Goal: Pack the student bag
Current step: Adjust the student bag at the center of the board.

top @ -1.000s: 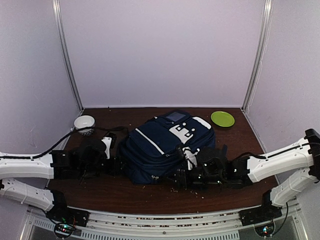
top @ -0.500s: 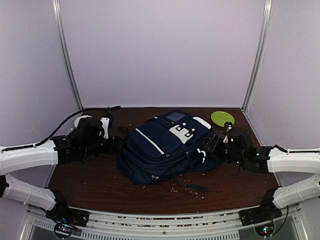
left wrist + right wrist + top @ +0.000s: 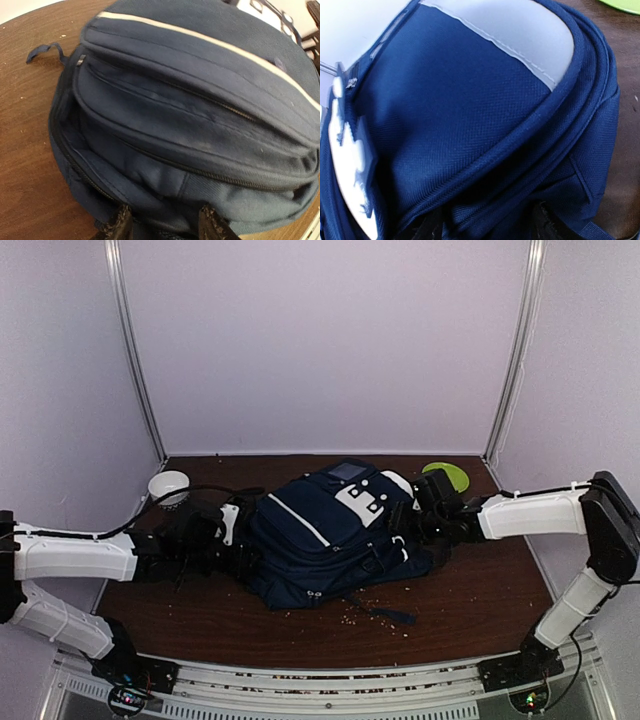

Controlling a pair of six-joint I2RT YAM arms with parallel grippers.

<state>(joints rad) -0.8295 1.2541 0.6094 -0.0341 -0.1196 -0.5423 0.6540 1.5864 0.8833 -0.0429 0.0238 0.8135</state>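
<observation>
The student bag is a navy backpack with white stripes and a white buckle patch, lying in the middle of the brown table. My left gripper is pressed against its left end. In the left wrist view its fingers are spread wide with bag fabric between them. A zip seam gapes along the bag's near edge. My right gripper is against the bag's right end. In the right wrist view it is also spread wide over bag fabric.
A white bowl stands at the back left. A green plate lies at the back right, behind my right arm, and also shows in the right wrist view. A dark strap and crumbs lie in front of the bag.
The right arm swung back from the bag's front; the left arm is almost where it was. The left gripper now meets the bag's left end, the right gripper its right end near the plate.
</observation>
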